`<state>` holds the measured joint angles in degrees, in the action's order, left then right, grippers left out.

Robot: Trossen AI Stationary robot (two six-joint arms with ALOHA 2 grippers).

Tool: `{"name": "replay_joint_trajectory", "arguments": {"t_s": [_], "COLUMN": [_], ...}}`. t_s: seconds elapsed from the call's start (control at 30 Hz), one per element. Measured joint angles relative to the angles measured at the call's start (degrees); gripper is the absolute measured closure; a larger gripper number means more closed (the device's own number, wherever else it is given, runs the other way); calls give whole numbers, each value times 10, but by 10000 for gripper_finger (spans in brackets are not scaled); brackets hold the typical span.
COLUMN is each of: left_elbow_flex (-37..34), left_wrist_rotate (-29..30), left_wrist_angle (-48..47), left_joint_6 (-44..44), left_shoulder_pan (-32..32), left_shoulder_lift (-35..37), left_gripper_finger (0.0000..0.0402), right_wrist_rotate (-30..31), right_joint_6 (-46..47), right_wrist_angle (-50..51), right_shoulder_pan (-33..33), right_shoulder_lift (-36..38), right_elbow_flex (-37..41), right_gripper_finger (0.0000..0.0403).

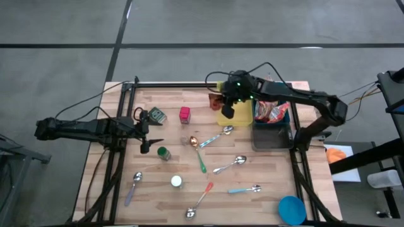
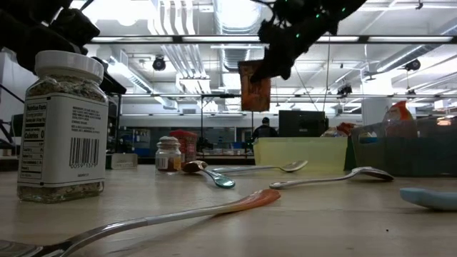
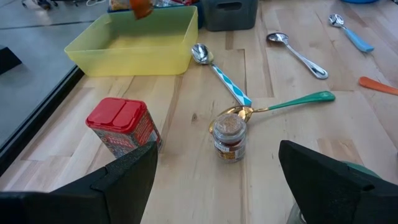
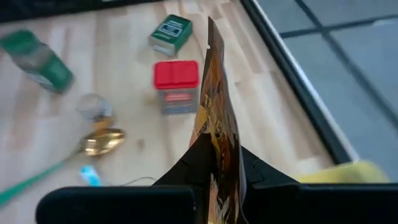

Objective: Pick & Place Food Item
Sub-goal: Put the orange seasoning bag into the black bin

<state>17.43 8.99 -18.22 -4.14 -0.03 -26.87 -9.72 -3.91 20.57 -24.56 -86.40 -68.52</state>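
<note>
Hovering at upper centre of the overhead view, the right gripper (image 1: 227, 104) holds an orange snack packet (image 1: 216, 100) over the yellow tub (image 1: 225, 120); the left gripper (image 1: 146, 134) waits at middle left, jaws apart. From table height, the packet (image 2: 255, 86) dangles high at top centre, well above the tub (image 2: 300, 153). Seen from the left wrist, the tub (image 3: 134, 43) lies in the upper left. In the right wrist view, the jaws pinch the packet's (image 4: 219, 121) edge; letting go only when squarely above the dark grey bin looks wisest.
</note>
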Motion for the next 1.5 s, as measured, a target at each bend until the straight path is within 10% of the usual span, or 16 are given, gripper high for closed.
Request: {"name": "replay_joint_trajectory", "arguments": {"t_s": [0.97,1.5], "left_elbow_flex": [0,0], "left_wrist_rotate": [0,0], "left_wrist_angle": [-1,-1], "left_joint_6": [0,0], "left_shoulder_pan": [0,0], "left_shoulder_lift": [0,0], "left_gripper_finger": [62,62], "right_wrist_rotate": [461,475], "right_joint_6": [524,895], "right_wrist_angle": [209,563], "right_shoulder_pan": [293,394], "right_shoulder_lift": [291,224], "right_elbow_flex": [202,113], "right_gripper_finger": [385,385]}}
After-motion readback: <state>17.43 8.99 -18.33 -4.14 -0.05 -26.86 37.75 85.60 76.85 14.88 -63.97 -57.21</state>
